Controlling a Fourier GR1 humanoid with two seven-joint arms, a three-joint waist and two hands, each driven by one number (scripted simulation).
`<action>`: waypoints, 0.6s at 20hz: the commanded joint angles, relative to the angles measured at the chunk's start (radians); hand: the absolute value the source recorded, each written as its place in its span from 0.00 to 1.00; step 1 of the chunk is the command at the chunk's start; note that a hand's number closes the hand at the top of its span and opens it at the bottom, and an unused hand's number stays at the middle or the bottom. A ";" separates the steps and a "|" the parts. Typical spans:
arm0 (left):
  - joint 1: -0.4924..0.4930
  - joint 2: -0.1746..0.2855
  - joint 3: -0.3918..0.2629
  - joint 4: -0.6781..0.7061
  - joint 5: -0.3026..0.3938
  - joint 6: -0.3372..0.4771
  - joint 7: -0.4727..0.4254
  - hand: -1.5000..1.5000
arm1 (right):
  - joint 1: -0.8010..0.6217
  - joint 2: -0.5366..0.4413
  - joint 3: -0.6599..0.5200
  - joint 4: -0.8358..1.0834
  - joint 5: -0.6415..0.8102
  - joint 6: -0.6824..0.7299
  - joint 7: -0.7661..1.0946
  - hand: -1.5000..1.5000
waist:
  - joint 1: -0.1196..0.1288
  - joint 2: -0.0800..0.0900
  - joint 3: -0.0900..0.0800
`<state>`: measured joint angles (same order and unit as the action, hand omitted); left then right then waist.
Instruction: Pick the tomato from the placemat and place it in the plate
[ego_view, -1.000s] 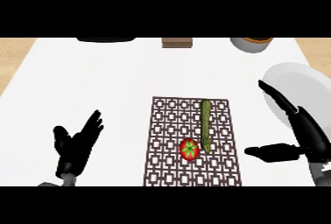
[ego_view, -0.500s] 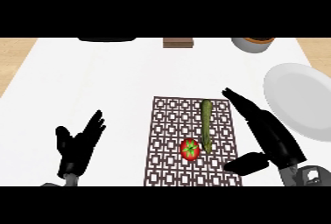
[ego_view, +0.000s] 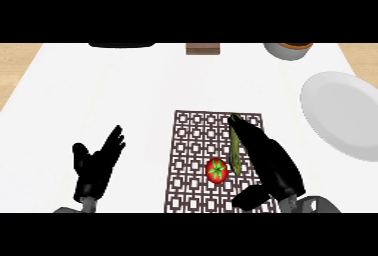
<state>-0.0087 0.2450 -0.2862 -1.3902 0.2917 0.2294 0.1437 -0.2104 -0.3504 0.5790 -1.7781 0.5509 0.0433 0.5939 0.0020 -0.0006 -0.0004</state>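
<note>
Head view: right hand (ego_view: 272, 162), fingers straight, just beside tomato (ego_view: 215, 170); plate (ego_view: 343, 115) well apart, rightward.

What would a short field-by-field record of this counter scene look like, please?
tomato: on the placemat, not held
green vegetable: lying lengthwise on the placemat, just right of the tomato
plate: at the counter's right edge, visible part bare
right hand: fingers straight, over the placemat's right side, right of the tomato
left hand: open, resting at lower left, off the placemat
task state: tomato not yet picked
</note>
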 joint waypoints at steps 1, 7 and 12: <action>-0.013 0.013 0.053 0.013 0.000 -0.048 -0.004 0.50 | 0.067 0.049 0.037 -0.006 0.046 0.033 0.006 0.00 | -0.002 0.000 0.000; 0.035 -0.008 0.073 -0.066 -0.023 -0.048 0.062 0.50 | 0.031 0.202 0.043 0.135 0.142 0.016 -0.015 0.00 | 0.001 0.000 0.001; -0.036 -0.037 0.123 0.127 -0.062 -0.112 -0.052 0.50 | 0.062 0.189 0.019 0.117 0.215 0.054 -0.002 0.00 | -0.003 0.001 0.000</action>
<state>-0.0237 0.2188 -0.1973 -1.3557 0.2438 0.1532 0.1498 -0.1631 -0.1871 0.5819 -1.6806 0.6921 0.1009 0.5743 0.0005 -0.0003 0.0000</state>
